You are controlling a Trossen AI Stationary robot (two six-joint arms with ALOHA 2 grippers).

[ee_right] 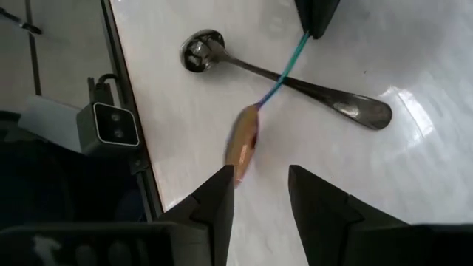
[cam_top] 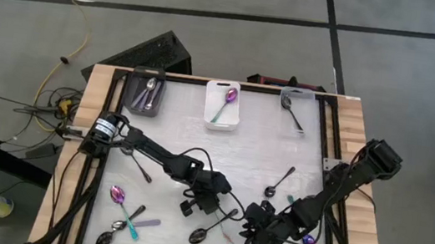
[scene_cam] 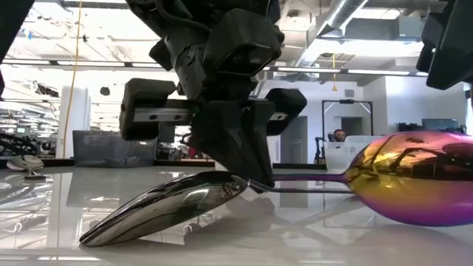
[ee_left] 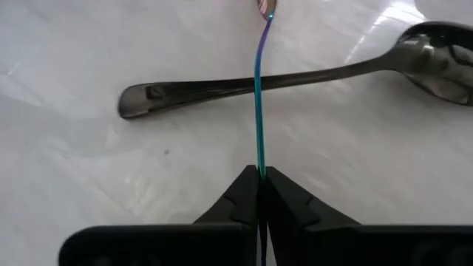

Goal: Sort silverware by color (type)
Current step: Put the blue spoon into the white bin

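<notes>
Near the lower centre of the high view, the left hand (ee_left: 260,193) is clamped on an iridescent spoon's (ee_left: 259,96) teal handle, crossing over a black spoon (ee_left: 295,77) on the worktop (cam_top: 257,144). It should lift straight up, judging by that crossing, so the black spoon stays put; the right hand (ee_right: 260,193) waits alongside, fingers apart.

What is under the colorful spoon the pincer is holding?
A black spoon lies crosswise under the colorful spoon's teal handle, gripped by the left pincer. The table beneath their crossing is covered.

bins (cam_top: 221,106) at counter (cam_top: 264,149) far edge, a spoon in each | loose spoons (cam_top: 125,219) front-left | held spoon (ee_left: 259,111) crosses over another spoon (ee_left: 295,74)
</notes>
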